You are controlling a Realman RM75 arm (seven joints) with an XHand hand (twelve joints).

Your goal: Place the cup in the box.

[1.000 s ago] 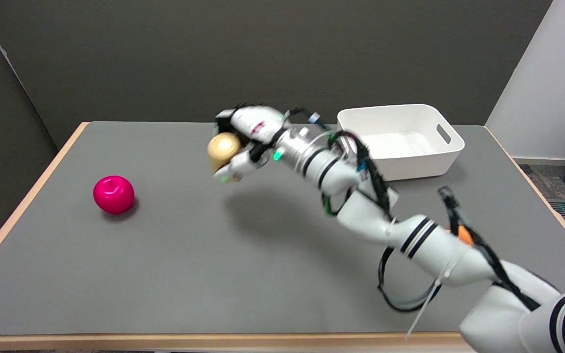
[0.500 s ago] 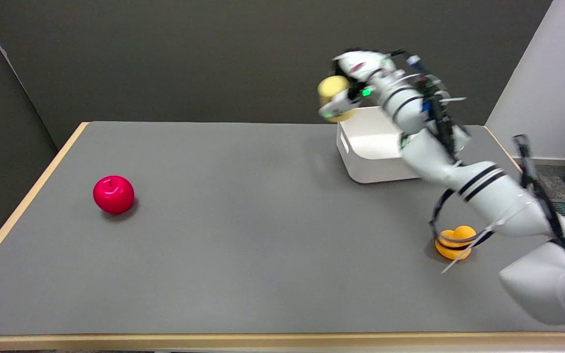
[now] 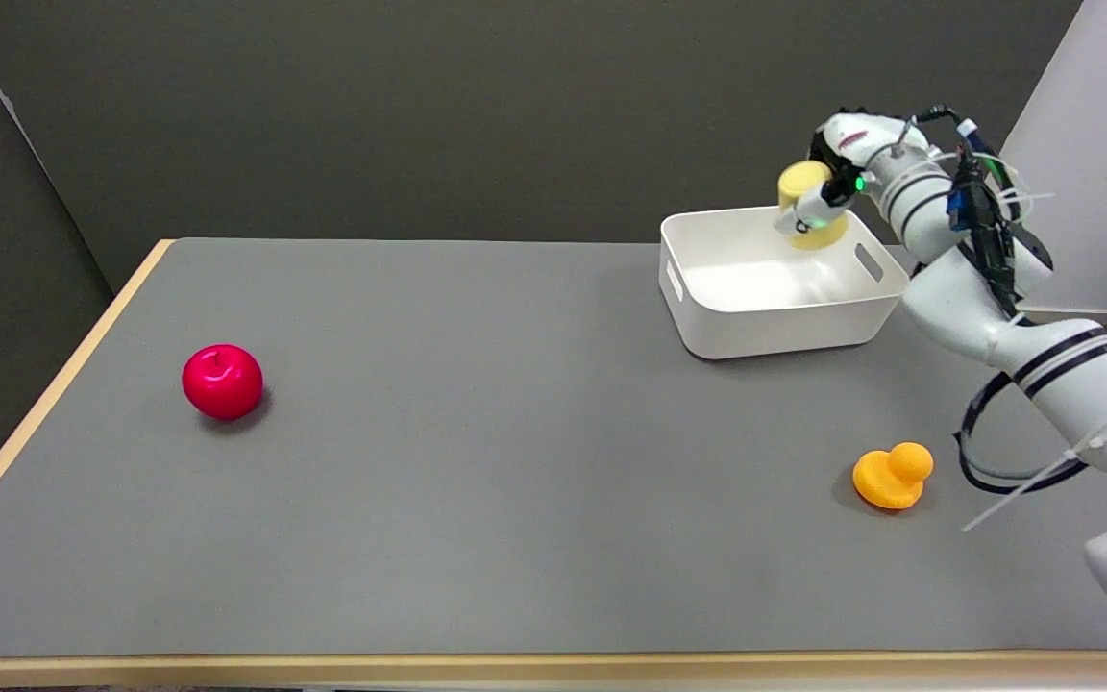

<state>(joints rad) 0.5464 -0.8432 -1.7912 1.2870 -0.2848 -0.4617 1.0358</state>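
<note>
Right arm stretched up-left, hand (image 3: 837, 183) raised, fingers curled closed

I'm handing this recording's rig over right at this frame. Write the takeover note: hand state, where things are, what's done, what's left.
Right hand: grips the yellow cup, in the air over the far part of the white box.
Box: on the table's far right, nothing visible inside.
Done: cup picked up and carried to the box.
Left: lower it in, release, pull the hand away.
Also on the table: red apple at left, orange duck near right; both untouched.

Your right hand (image 3: 827, 187) has the cup (image 3: 808, 207) up over the box (image 3: 765, 327) at the table's (image 3: 515, 538) far right; apple (image 3: 222, 382) far left, duck (image 3: 890, 476) in front of the box.
</note>
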